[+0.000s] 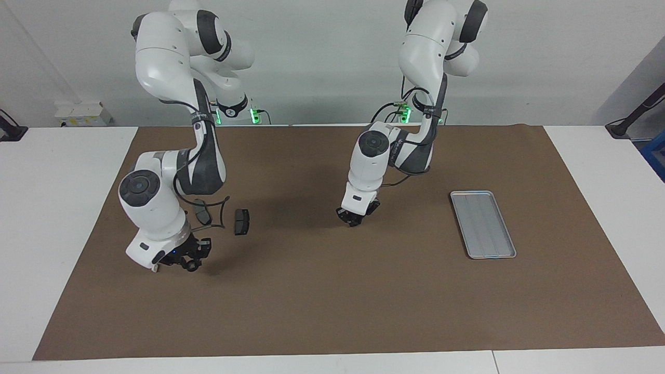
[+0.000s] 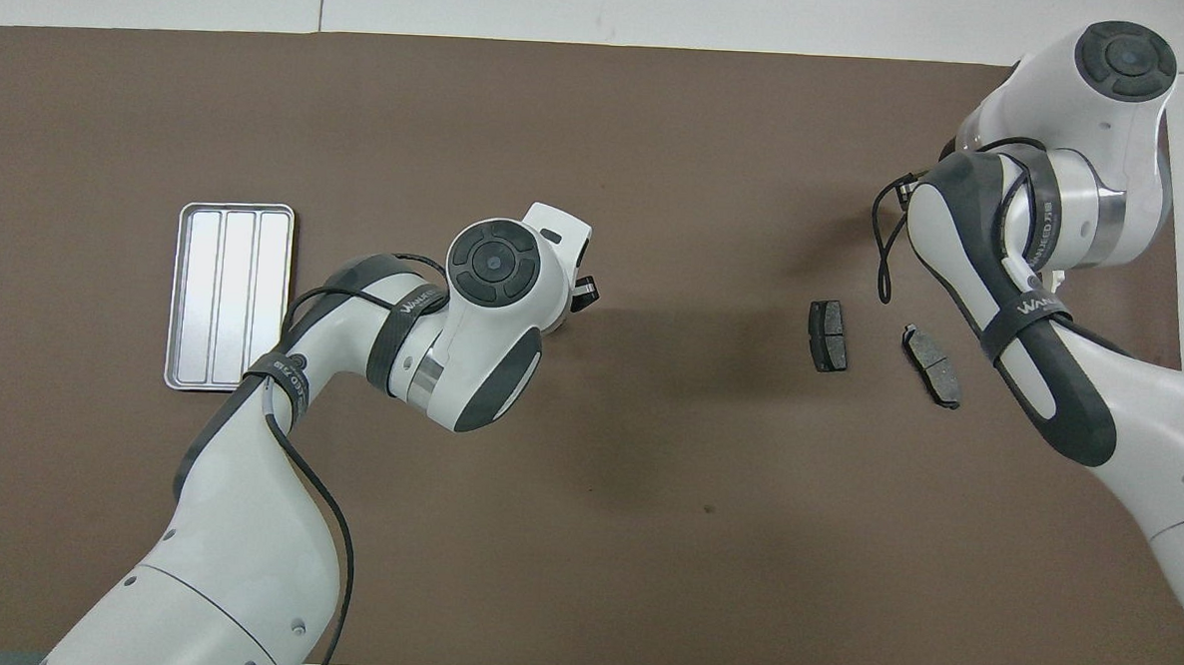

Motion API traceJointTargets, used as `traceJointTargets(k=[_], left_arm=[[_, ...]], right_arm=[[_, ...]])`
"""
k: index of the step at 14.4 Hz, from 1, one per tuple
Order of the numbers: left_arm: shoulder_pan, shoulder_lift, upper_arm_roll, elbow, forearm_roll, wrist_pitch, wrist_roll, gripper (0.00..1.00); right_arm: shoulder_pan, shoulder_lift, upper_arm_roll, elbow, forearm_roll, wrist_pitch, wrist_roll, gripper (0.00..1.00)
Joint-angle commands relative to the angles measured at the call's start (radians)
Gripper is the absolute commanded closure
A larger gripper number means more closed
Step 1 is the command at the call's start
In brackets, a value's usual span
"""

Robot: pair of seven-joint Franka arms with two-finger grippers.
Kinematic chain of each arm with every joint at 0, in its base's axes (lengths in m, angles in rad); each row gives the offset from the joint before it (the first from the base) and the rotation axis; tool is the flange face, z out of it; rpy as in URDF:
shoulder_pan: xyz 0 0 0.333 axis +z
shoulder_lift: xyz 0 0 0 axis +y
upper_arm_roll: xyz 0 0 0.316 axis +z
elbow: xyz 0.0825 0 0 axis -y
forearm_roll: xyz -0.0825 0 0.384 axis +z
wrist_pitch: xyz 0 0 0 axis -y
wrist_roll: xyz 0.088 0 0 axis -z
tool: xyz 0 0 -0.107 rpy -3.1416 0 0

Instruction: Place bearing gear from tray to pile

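My right gripper (image 1: pixel 188 261) hangs low over the mat at the right arm's end of the table, shut on a small dark round bearing gear (image 1: pixel 193 266). In the overhead view the arm covers this gripper. Of the pile, two dark grey pads (image 1: pixel 241 222) (image 1: pixel 202 213) lie beside it, also seen from above (image 2: pixel 829 335) (image 2: pixel 932 365). The pile's white bracket is hidden under the right arm. The silver tray (image 1: pixel 483 223) (image 2: pixel 231 297) lies bare toward the left arm's end. My left gripper (image 1: pixel 355 219) (image 2: pixel 584 292) is shut on something small, low over the mat's middle.
A brown mat (image 1: pixel 332 301) covers most of the white table (image 1: pixel 57 208). The right arm's black cable (image 1: pixel 221 210) loops down close to the pads.
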Motion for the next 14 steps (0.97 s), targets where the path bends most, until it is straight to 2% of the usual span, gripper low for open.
traceJointTargets(k=[1,3,7,8,9,10,11,14], left_arm=[[-0.017,-0.020,0.009,-0.048,0.016,0.040,-0.013,0.97],[-0.017,-0.014,0.009,-0.052,0.016,0.057,-0.013,0.96],[-0.020,0.013,0.009,-0.043,0.016,0.062,-0.014,0.94],[-0.020,0.013,0.009,-0.043,0.016,0.063,-0.014,0.91],[-0.020,0.013,0.009,-0.045,0.016,0.063,-0.016,0.90],[-0.019,0.013,0.009,-0.045,0.016,0.063,-0.016,0.87],[-0.019,0.013,0.009,-0.046,0.016,0.063,-0.016,0.84],[-0.019,0.015,0.009,-0.048,0.016,0.063,-0.016,0.84]], right_arm=[[-0.017,0.029,0.018,-0.004,-0.013,0.055,-0.016,1.00],[-0.022,0.051,0.020,-0.007,-0.006,0.084,-0.013,1.00],[-0.016,0.048,0.018,-0.007,-0.002,0.069,-0.002,1.00],[-0.014,0.048,0.019,-0.007,-0.002,0.067,0.007,0.47],[-0.014,0.048,0.018,-0.007,-0.003,0.066,0.007,0.10],[-0.011,0.043,0.018,-0.006,-0.006,0.059,0.007,0.00],[-0.006,0.034,0.018,-0.004,-0.006,0.037,0.009,0.00],[0.023,-0.009,0.021,0.005,-0.006,-0.057,0.057,0.00]])
